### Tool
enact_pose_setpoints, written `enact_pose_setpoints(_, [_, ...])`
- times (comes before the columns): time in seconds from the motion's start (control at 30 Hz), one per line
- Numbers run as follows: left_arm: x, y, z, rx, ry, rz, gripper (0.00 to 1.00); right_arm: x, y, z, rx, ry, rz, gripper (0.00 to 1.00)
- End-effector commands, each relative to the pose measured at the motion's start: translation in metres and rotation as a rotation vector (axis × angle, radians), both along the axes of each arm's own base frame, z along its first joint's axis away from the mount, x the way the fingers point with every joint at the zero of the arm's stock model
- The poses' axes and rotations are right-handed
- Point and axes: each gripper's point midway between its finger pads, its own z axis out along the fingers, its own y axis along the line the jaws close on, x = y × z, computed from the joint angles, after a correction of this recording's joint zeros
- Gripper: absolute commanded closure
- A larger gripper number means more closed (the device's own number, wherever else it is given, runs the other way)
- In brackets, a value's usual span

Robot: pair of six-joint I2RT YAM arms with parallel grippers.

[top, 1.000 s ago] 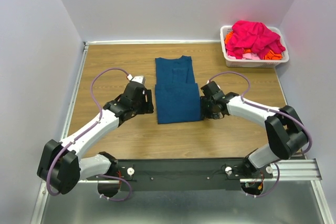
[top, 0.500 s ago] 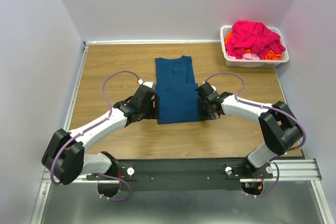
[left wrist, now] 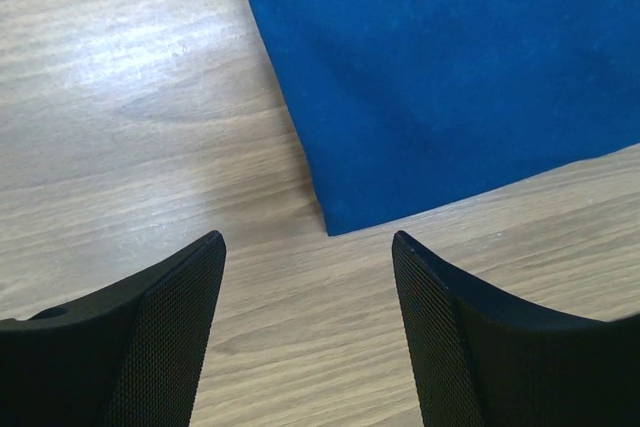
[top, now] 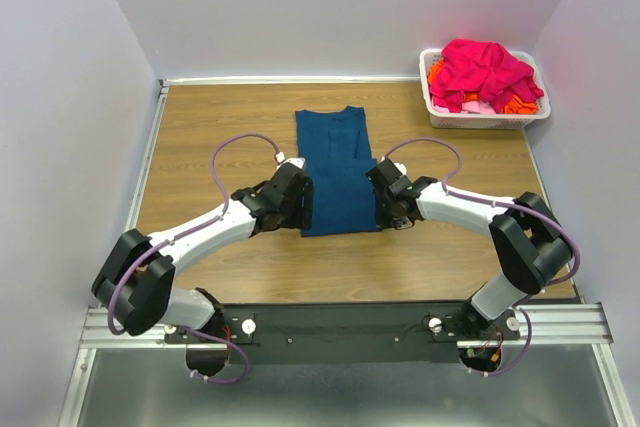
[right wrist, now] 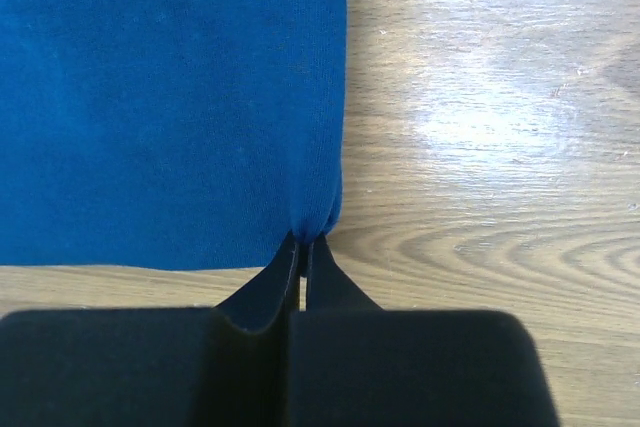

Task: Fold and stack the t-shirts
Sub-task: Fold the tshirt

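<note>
**Operator:** State of the near end effectors?

**Technician:** Left gripper: jaws wide apart, nothing between them. It is low over the table. In the left wrist view, the near-left corner of the blue t-shirt sits at 12 o'clock, just beyond the gap between the fingers. No contact with the cloth is visible.

**Operator:** And the other side?

**Technician:** Right gripper: jaws closed on the near-right corner of the blue t-shirt. The cloth puckers where it enters the fingertips. The rest of that edge lies flat on the wood.

**Operator:** Location of the garment?

**Technician:** Centre of the table, long axis running 6 to 12 o'clock, neckline at the 12 o'clock end. A cross edge shows about mid-length, and the near half looks doubled over. The left gripper is at the garment's 7 o'clock and the right gripper at its 5 o'clock.

**Operator:** Anything further out?

**Technician:** A white basket stands at 1 o'clock from the garment, in the far right corner and well apart from both arms. Pink t-shirts are heaped above its rim, with orange t-shirts showing beneath them.
</note>
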Motion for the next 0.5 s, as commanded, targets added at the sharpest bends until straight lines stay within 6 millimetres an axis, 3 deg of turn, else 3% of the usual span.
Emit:
enact_pose_setpoints(0.0, [0.000,-0.001,-0.006,0.029,0.016,0.016,0.27,-0.028,-0.027,-0.024,-0.138,0.101,0.008,0.99])
enact_pose_setpoints(0.47, [-0.009,-0.013,-0.041,0.134,0.130,-0.017,0.35,-0.029,-0.020,-0.027,-0.145,0.092,0.047,0.99])
